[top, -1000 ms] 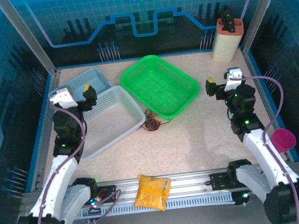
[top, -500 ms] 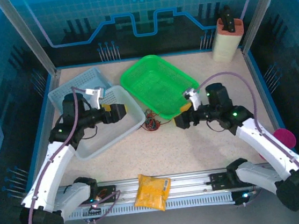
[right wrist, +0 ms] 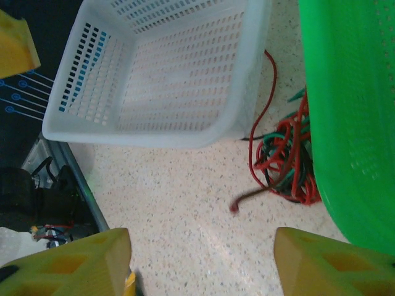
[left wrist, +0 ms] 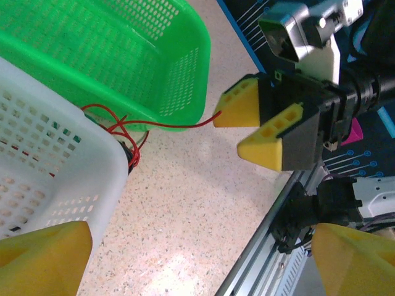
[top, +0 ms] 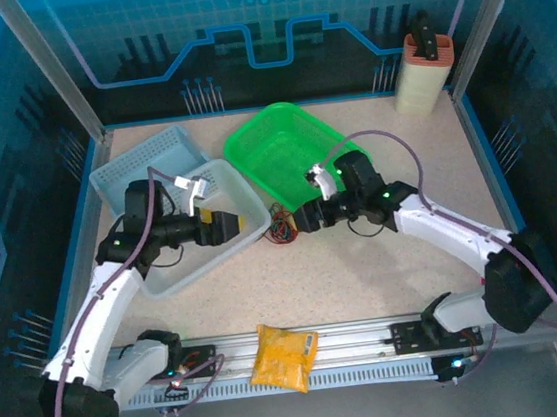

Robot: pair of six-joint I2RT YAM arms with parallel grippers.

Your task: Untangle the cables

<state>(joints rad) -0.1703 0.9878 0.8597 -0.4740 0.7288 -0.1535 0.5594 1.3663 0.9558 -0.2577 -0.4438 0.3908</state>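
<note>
Though beside green basket (right wrist: 352, 92), cables (right wrist: 290, 165) outside

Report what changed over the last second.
Both arms swung in from the sides: the left gripper now reaches over the white basket, and the right gripper sits in front of the green basket, both toward the cables between them. Nothing was taken hold of; both sets of jaws stand open. Cables, baskets and yellow bag stayed put.

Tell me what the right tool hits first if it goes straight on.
Probably the tangle of cables on the table just ahead of the right tool, with the white basket beyond it. Depth is hard to judge.
</note>
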